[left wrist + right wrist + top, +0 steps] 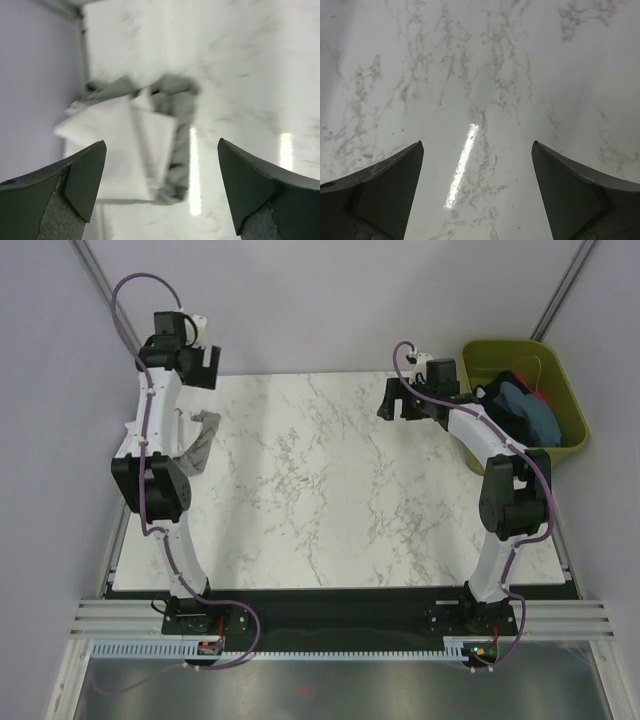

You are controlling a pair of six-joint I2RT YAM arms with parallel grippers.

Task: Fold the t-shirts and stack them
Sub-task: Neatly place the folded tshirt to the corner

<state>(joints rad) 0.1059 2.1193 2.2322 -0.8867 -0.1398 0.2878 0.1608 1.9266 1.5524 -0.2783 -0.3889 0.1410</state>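
A folded white t-shirt (112, 150) lies on top of a grey t-shirt (181, 107) at the table's left edge. From above white and grey parts of this stack (206, 433) show beside the left arm. My left gripper (161, 146) hangs open above the stack with nothing between its fingers; in the top view it (206, 368) is at the back left. My right gripper (477, 145) is open over bare marble, near the back right of the table (397, 405). A blue-teal t-shirt (531, 416) and a dark one (498, 390) lie crumpled in the bin.
The olive-green bin (561, 372) stands on the table's back right corner, just behind my right arm. The white marble table (320, 500) ends at a black strip near the arm bases. Grey walls close in on the left and back.
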